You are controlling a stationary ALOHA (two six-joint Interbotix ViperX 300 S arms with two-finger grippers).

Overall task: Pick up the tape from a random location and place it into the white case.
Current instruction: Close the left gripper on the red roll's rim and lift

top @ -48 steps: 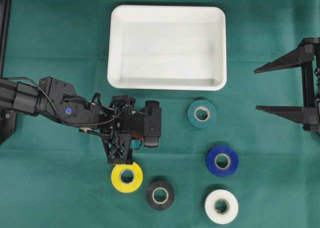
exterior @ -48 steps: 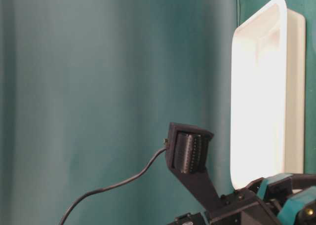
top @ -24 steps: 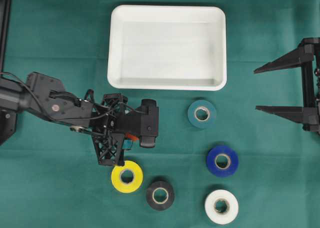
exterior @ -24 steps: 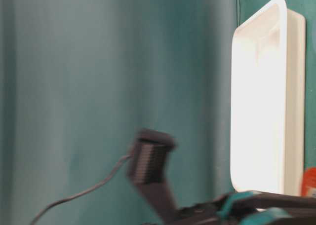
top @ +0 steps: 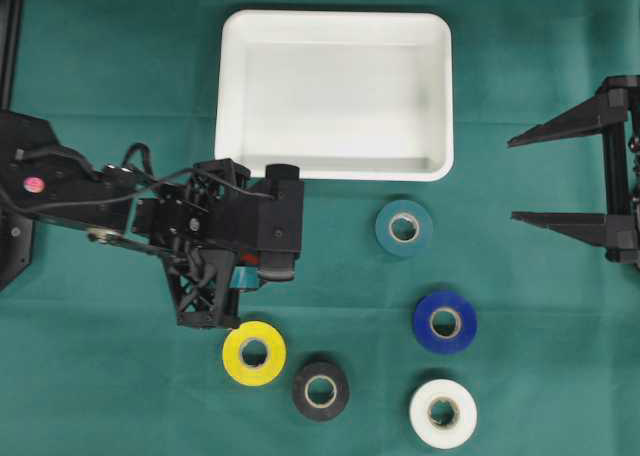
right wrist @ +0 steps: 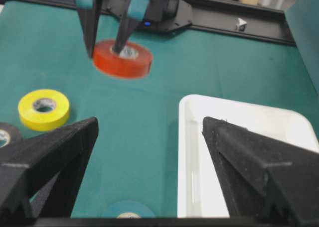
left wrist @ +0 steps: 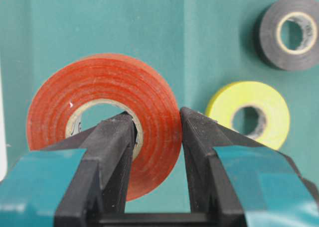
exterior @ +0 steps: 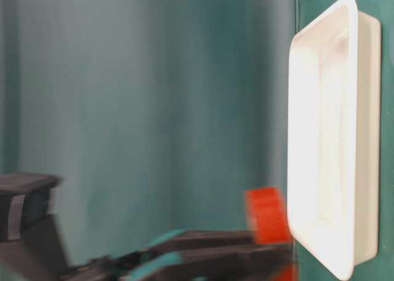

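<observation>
My left gripper (left wrist: pixel 157 118) is shut on a red tape (left wrist: pixel 154 100): one finger sits inside the core and the other presses on the outer face. From overhead, the left gripper (top: pixel 250 273) hangs just below the front left corner of the white case (top: pixel 334 16), and only a sliver of the red tape (top: pixel 262 270) shows under the wrist. The right wrist view has the roll (right wrist: pixel 122 60) flat and held from above. The right gripper (top: pixel 512 178) stands open at the right edge with nothing between its fingers.
Loose rolls lie on the green cloth: yellow (top: pixel 253 353) just below the left gripper, black (top: pixel 320 390), white (top: pixel 442 413), blue (top: pixel 444 322) and teal (top: pixel 404 227). The case (exterior: pixel 354 108) holds nothing.
The left arm has risen with the red tape still in its grip, and the roll now shows in the table-level view beside the case. The right arm has not moved.
</observation>
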